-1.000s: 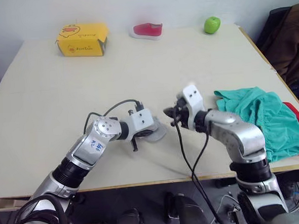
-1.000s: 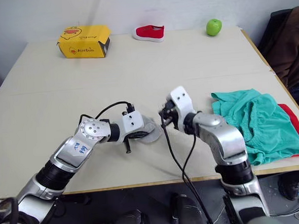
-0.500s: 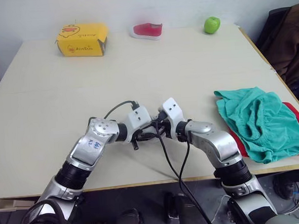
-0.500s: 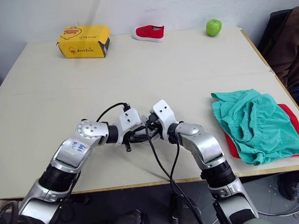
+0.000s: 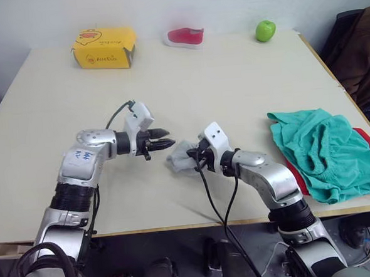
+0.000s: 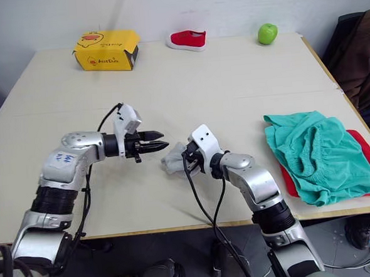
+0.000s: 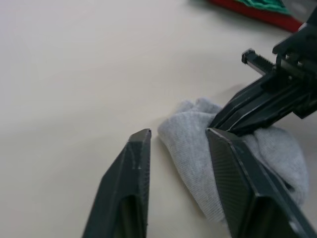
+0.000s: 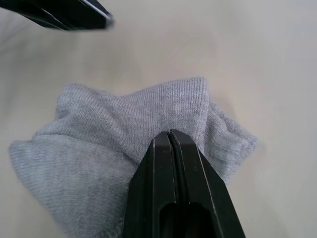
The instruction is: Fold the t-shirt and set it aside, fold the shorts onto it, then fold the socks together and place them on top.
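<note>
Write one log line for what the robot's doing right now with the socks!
step: socks fold | right hand: shut on socks | left hand: open, beside socks, not touching | shorts: on t-shirt, table's right edge

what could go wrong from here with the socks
The right claw pinches only a fold at one edge of the grey socks, so the bundle might unroll or one sock drop when lifted. The left claw is open beside them, holding nothing. The shorts lie bunched, so the socks may slide off if laid on them.
</note>
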### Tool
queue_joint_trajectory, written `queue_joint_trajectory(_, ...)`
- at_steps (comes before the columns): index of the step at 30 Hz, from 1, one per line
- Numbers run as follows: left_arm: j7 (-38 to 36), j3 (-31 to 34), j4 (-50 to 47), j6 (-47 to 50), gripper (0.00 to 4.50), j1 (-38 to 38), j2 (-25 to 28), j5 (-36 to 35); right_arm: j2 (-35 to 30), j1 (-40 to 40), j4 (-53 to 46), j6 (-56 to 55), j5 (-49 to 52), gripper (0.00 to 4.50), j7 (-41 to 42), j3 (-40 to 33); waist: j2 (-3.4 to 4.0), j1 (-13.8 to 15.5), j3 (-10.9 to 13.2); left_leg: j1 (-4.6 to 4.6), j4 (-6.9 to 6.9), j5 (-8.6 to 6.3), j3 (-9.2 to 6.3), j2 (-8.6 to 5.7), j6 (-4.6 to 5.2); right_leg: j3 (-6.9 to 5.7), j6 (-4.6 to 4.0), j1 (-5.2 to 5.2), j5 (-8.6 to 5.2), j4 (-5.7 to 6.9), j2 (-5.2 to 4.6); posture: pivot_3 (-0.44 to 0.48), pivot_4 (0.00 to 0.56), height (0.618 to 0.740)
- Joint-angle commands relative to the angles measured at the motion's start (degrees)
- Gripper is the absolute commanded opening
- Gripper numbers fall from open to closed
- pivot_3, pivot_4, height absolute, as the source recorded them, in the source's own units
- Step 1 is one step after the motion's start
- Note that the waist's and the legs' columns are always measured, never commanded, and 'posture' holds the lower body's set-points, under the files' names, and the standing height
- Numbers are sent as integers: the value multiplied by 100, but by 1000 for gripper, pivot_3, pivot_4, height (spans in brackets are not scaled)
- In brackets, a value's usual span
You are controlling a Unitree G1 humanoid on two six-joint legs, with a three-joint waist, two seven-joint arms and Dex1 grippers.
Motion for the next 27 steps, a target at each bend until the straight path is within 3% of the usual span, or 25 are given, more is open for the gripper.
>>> queue_joint_trajectory(1, -279, -248, 179, -469, 553, -179, -68, 194, -107, 120, 121, 63, -110, 0, 17, 95, 0, -5, 0, 0, 0, 0, 0, 0, 0, 0, 0, 0, 0, 0, 0, 0, 150, 740)
queue_joint_trajectory(3, -339, -362, 276, -635, 34, -220, -155, 285, -122, 120, 55, 93, -89, 0, 8, 68, 0, -4, 0, 0, 0, 0, 1, 1, 0, 0, 0, -1, 0, 1, 2, 0, 150, 740)
queue_joint_trajectory(9, -315, -902, 606, -1230, 34, -246, -287, 947, -280, 221, -387, 233, -14, 0, 50, 6, 0, 6, 0, 0, 2, 0, 1, 0, 0, 0, 1, 0, 1, 1, 0, 0, 150, 740)
queue_joint_trajectory(16, -266, -1245, 894, -1944, 34, -251, -373, 1561, -1023, 321, -1578, 806, 376, 0, 315, -341, -1, 30, -1, 2, 2, -1, -1, 0, 2, -1, 3, 6, 2, -4, -2, 0, 150, 740)
queue_joint_trajectory(23, -270, -1206, 1025, -2162, 34, -210, -401, 1733, -282, -422, -1186, 945, 511, 0, -90, -493, -1, -3, -1, 5, 2, 0, 0, 2, 1, -1, 2, 2, 1, 8, -1, 0, 150, 740)
queue_joint_trajectory(27, -226, -1138, 1015, -2158, 34, -198, -399, 1775, -267, -29, -809, 757, 214, 0, -186, -172, -5, 51, -3, -1, 5, -1, -2, 0, 3, -4, 3, 4, 2, 0, -3, 0, 150, 740)
